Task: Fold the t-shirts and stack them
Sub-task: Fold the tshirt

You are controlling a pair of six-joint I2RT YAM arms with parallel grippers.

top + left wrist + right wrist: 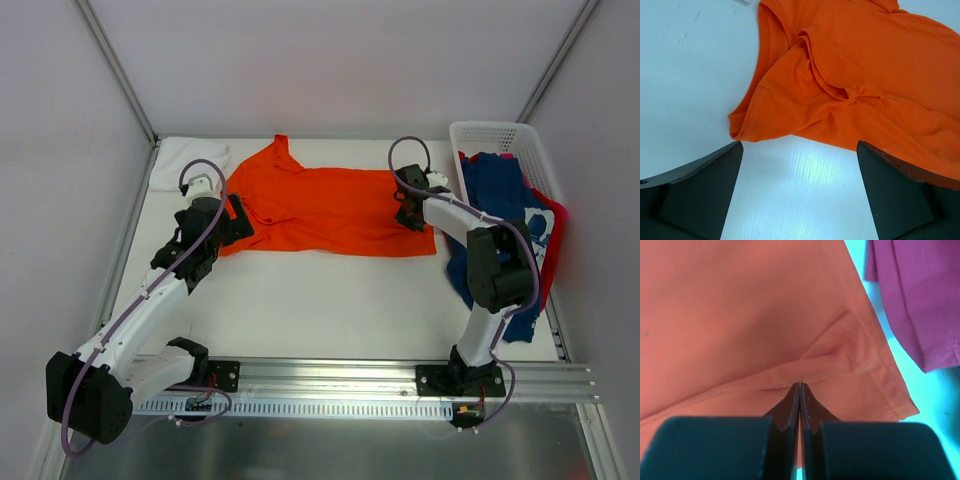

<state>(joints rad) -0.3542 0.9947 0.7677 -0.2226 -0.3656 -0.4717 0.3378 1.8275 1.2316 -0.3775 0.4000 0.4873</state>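
From above, a plain bright orange cloth t-shirt (330, 208) lies spread flat across the middle of the white bench (320, 300), its collar end to the left and its hem to the right. The left claw (238, 222) sits at the shirt's left edge and the right claw (410, 215) rests on the hem at the right. A crumpled white cloth shirt (185, 160) lies in the far left corner. At the far right stands a white plastic lattice basket (500, 133). A navy t-shirt (495, 185) spills out of it onto the bench, and a pink-red shirt (555, 230) shows along its outer side.

In the left wrist view, the left claw (797, 175) is wide open and grips nothing. Its dark fingers (695, 185) stand apart over bare bench (685, 75), just short of the orange t-shirt (865, 75), whose sleeve corner and folded collar lie ahead.

In the right wrist view, the right claw (800, 387) is closed, its tips pressed together on a pucker of the orange t-shirt (730, 315) close to the stitched hem corner. A purple-looking fold of cloth (920, 300) lies just beyond that corner, apart from it. Which shirt it belongs to cannot be told.
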